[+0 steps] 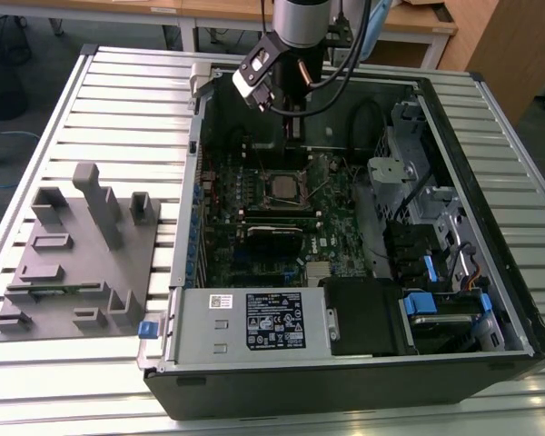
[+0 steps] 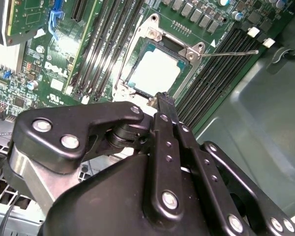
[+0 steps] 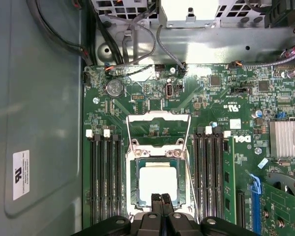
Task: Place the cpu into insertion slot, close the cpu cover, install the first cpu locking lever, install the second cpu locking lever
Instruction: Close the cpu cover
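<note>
Black-fingered gripper (image 3: 162,198), tips pressed together and empty, likely forming one narrow pushing point, hovers beside the dull silver square cpu (image 3: 157,183) seated in the square black insertion slot (image 3: 133,187), the thin silver-framed cpu cover (image 3: 158,117) standing open.

The counter (image 1: 118,82) is pale silver, striped with parallel ribs. In the exterior view, at nine o'clock from the black computer case (image 1: 345,400), the fixture block (image 1: 82,272) is plain mid-grey. The circuit board (image 3: 137,98) is green, speckled with small silver and black parts. The cpu (image 3: 157,181) has a pale silver top, the insertion slot (image 3: 134,187) is black around it, and the cpu cover (image 3: 158,114) is bright silver. The hand (image 3: 162,197) is matte black with silver screw heads.
</note>
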`<state>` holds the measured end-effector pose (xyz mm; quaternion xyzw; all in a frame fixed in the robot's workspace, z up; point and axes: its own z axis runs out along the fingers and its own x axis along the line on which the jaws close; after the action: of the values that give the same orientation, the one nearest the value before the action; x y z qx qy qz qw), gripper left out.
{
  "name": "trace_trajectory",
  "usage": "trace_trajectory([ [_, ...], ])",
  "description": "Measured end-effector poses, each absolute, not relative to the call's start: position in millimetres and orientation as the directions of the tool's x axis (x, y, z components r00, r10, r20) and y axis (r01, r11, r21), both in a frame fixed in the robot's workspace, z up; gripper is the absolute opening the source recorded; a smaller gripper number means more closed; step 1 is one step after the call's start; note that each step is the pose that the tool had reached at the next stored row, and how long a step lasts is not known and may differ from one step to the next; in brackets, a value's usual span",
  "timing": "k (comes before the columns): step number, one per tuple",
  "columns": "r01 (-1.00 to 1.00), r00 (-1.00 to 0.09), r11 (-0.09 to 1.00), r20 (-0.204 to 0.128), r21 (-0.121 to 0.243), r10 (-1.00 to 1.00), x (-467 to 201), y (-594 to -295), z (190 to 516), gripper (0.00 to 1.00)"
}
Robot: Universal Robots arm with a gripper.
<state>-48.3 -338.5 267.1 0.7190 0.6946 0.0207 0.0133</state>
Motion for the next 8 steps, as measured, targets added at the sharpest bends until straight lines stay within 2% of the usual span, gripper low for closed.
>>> trace_trajectory([
  [8, 0.998, 0.035, -0.035, 0.011, 0.048, 0.999, -36, -338, 267, 0.1],
])
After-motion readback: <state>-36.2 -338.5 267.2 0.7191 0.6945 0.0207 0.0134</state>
